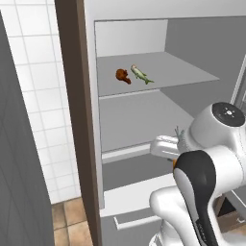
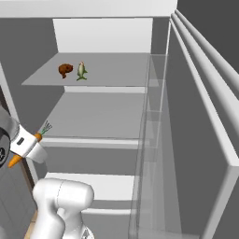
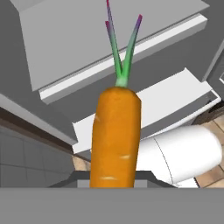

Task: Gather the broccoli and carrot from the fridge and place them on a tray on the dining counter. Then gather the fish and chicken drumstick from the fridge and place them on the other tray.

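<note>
While clamping carrot (image 3: 114,135), claw (image 2: 24,148) faces fridge (image 2: 107,112).

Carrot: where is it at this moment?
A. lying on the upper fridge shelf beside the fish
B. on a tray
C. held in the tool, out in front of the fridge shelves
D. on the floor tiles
C: the carrot stands in the shut tool, its green top toward the fridge; the upper shelf bears the fish and drumstick.
</note>
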